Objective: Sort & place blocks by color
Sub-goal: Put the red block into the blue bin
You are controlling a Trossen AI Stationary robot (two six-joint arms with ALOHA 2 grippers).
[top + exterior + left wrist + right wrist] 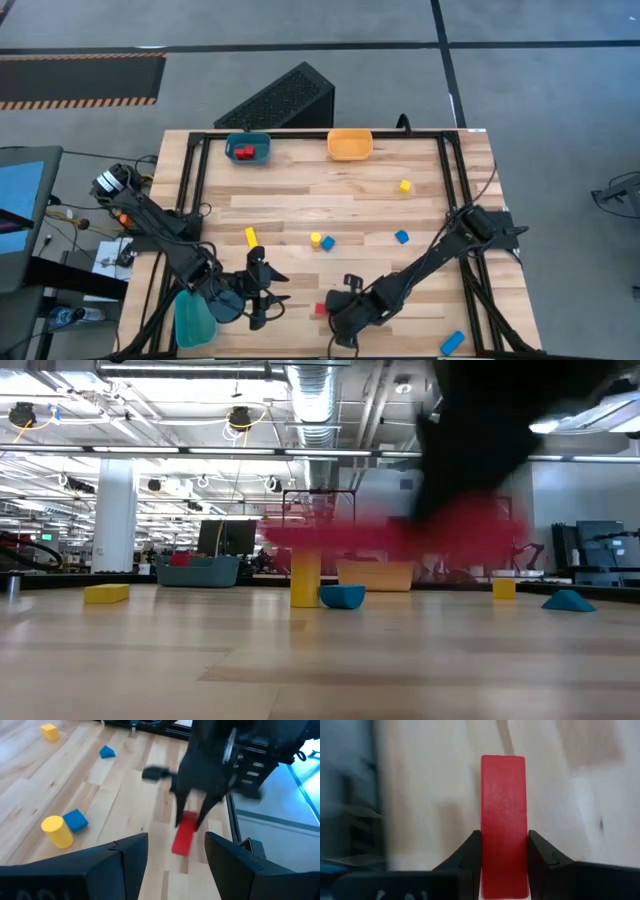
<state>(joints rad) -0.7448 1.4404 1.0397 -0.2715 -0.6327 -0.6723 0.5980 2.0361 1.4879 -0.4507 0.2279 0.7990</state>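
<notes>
My right gripper (332,311) is near the table's near edge, shut on a red bar block (503,805). The left wrist view shows it holding that bar (183,839) up off the table. My left gripper (268,295) waits open just left of it, touching nothing, its fingers (131,855) pointing at the bar. Loose on the wood lie a yellow bar (251,237), a yellow cylinder (316,239) beside a blue block (327,242), another blue block (401,237), a yellow cube (404,185) and a blue piece (452,343). Red blocks (243,152) lie in the teal bin (262,140). My right gripper pinches the red bar's two long sides (485,845) between its fingers (468,856). The fingers come from above, slanting down, and the bar sticks out past the fingertips. In the low view the bar (400,532) shows above the table top, lifted clear.
The orange-yellow bin (350,146) and the teal bin stand at the far edge. A light-blue bin (194,320) sits at the near left corner beside my left arm. A black frame (455,170) runs round the table. Open wood lies in the middle.
</notes>
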